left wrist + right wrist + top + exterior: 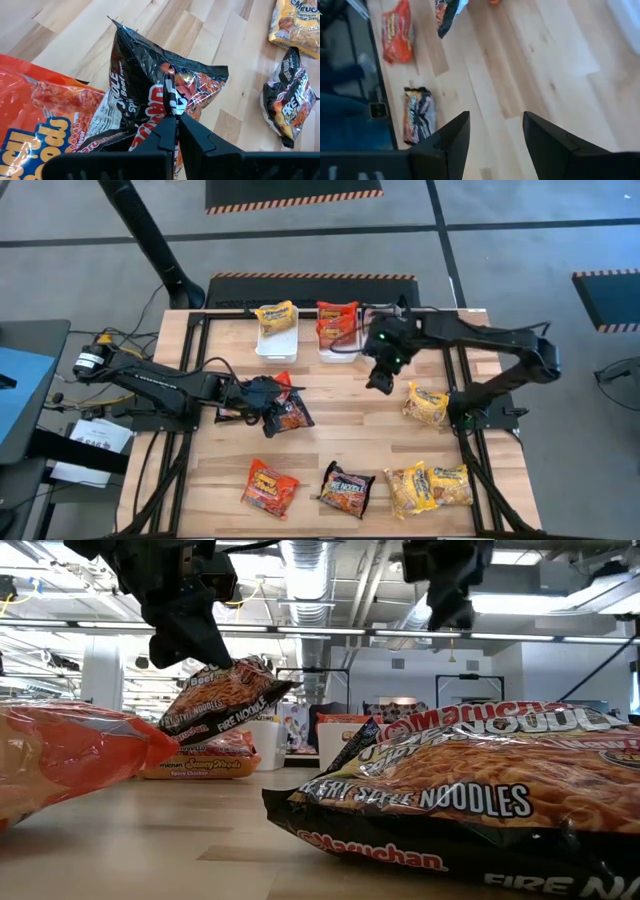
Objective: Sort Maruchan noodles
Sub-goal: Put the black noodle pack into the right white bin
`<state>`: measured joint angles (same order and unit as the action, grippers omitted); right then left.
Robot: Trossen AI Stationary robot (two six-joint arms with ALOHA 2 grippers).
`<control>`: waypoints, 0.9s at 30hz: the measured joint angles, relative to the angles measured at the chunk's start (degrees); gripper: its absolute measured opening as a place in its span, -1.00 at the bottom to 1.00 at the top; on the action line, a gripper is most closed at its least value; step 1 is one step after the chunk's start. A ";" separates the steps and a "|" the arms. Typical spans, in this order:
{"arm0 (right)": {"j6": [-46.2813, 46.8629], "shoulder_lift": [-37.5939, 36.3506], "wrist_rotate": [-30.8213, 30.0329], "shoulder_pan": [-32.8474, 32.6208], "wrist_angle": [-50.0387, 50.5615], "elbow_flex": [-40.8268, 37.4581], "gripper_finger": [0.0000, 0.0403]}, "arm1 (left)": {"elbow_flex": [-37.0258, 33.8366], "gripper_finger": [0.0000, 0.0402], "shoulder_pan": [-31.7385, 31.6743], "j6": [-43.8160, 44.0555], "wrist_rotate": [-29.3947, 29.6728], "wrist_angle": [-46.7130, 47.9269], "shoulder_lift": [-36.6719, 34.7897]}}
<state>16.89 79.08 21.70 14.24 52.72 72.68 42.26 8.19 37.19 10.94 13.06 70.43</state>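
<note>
With three bins (277, 345) up top, yellow pkt (275, 316) left, red pkts (337, 323) middle.

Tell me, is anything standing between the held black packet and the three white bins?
A red packet does. The left end effector holds the black packet lifted over bare wood; the bins lie farther back. The open right end effector hovers beside that path, near the red bin.

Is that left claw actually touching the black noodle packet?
Touching. In the left wrist view the left gripper has its fingers pinched shut on the top edge of the black packet; the low view shows it lifted off the table.
</note>
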 joint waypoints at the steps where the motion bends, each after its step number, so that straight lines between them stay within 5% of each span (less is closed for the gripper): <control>1: 1.34 -1.23 0.64 -0.16 -2.72 -2.75 0.02 | 0.00 -1.00 -0.08 -0.02 0.02 0.00 0.00; 11: 12.98 -4.49 2.62 -5.26 -31.84 -21.69 0.03 | 0.00 -1.00 -0.16 -0.04 0.33 -0.01 0.00; 17: 16.79 1.78 2.55 -8.46 -48.04 -23.80 0.02 | 0.00 -1.00 -0.16 -0.02 0.37 -0.01 0.00; 27: 22.51 9.98 2.20 -9.34 -60.68 -23.82 0.03 | 0.00 -1.00 -0.16 0.02 0.26 0.06 0.00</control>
<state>39.40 89.06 23.90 4.91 -7.95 48.86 42.26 8.03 37.21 11.20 13.13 70.43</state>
